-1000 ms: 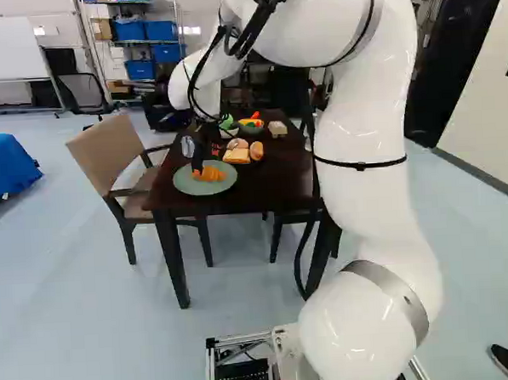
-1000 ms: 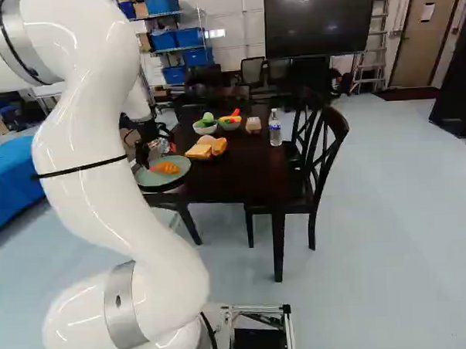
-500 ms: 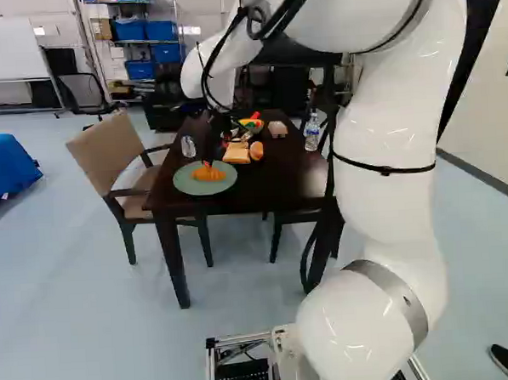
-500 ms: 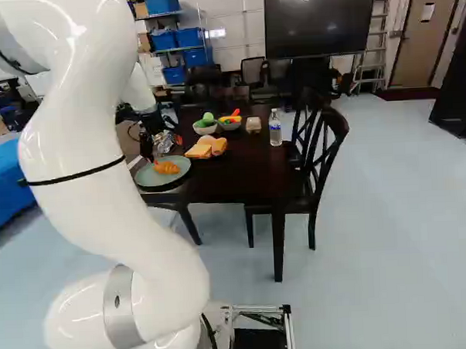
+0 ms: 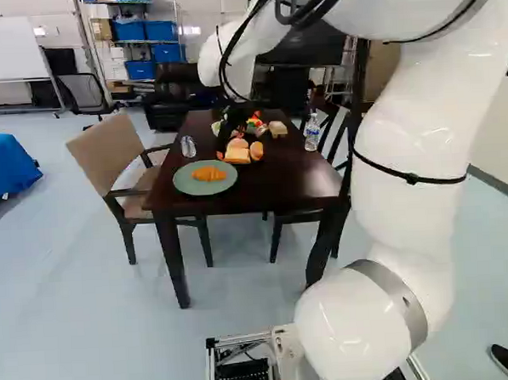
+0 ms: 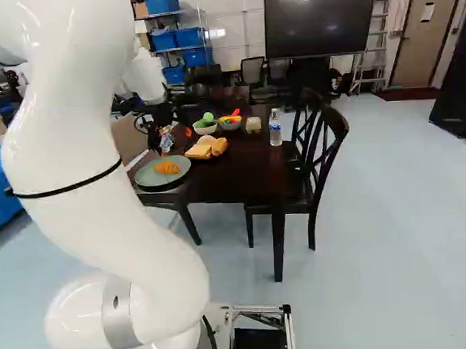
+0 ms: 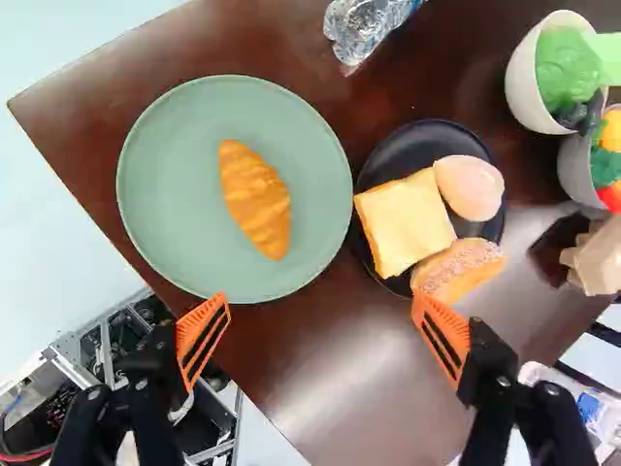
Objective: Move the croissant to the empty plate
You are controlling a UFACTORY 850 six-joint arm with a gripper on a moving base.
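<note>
Golden croissant (image 7: 255, 199) well inside plate rim (image 7: 122, 184)

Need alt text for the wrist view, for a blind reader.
Croissant alone on a green plate, ahead of an open gripper holding nothing. Beside it, a dark plate holds three other bread pieces; two bowls stand beyond.

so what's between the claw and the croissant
In the wrist view, only the bare surface and rim of the green plate, then a strip of dark tabletop, lie between the open claw and the croissant.
</note>
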